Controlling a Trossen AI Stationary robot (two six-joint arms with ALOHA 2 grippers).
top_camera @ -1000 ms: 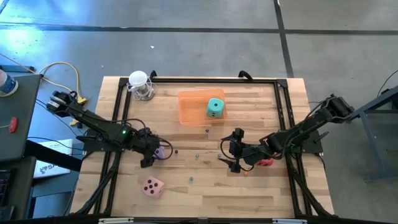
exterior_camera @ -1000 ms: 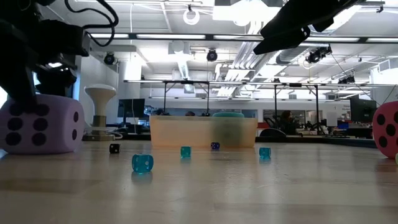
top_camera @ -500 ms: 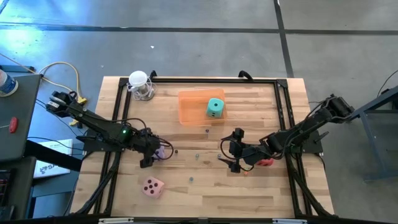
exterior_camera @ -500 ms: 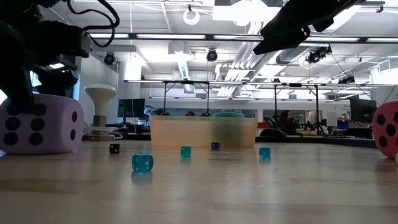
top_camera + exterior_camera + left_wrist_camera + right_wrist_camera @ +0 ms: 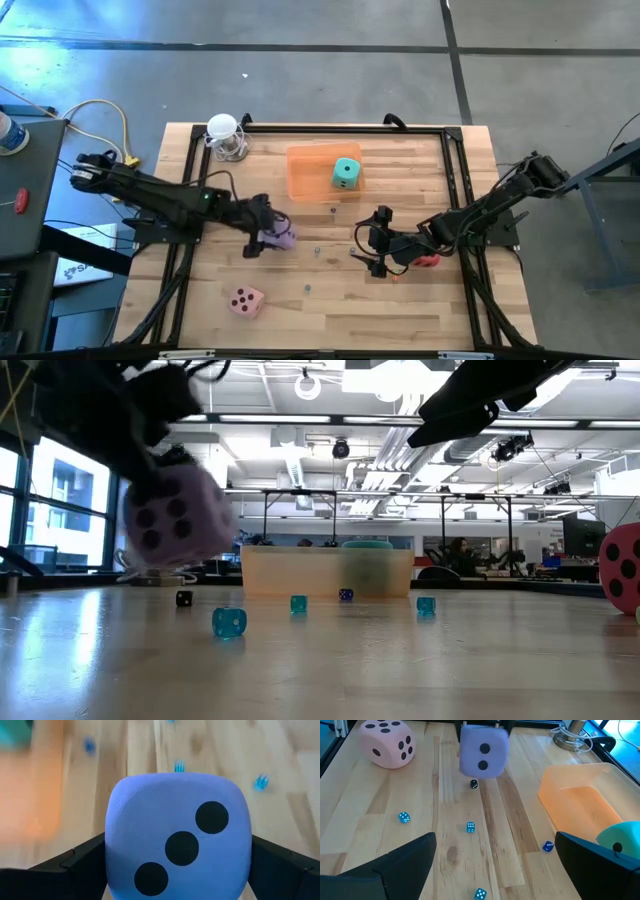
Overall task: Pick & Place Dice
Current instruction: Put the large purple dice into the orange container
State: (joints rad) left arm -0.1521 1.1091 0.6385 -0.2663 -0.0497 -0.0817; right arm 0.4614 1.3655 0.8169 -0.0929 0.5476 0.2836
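My left gripper [image 5: 262,230] is shut on the purple die [image 5: 282,237], left of the table's middle. The die hangs above the wood in the low view [image 5: 175,520]. A teal die [image 5: 346,172] lies in the orange tray [image 5: 308,172] at the far middle. The pink die [image 5: 246,300] rests on the table near the front left. My right gripper [image 5: 372,250] stands open right of centre with nothing between its fingers. The red die [image 5: 430,262] lies just behind it, under the right arm. My left gripper pinches the purple die by two opposite side faces [image 5: 112,865] between its two fingers [image 5: 80,862]. The fingers slant down from the table's left. The die is lifted clear of the table, its three-pip face toward the wrist camera.
Several tiny blue dice [image 5: 470,827] and one black one [image 5: 474,783] lie scattered across the table's middle. A white round stand with a cable [image 5: 226,135] sits at the far left corner. A black rail [image 5: 340,128] runs along the table's far edge.
My left gripper has swung toward the table's right edge and a little up, rolling as it went. The purple die, which stood on the table at the left, has come with it, lifted clear and turned to show other faces.
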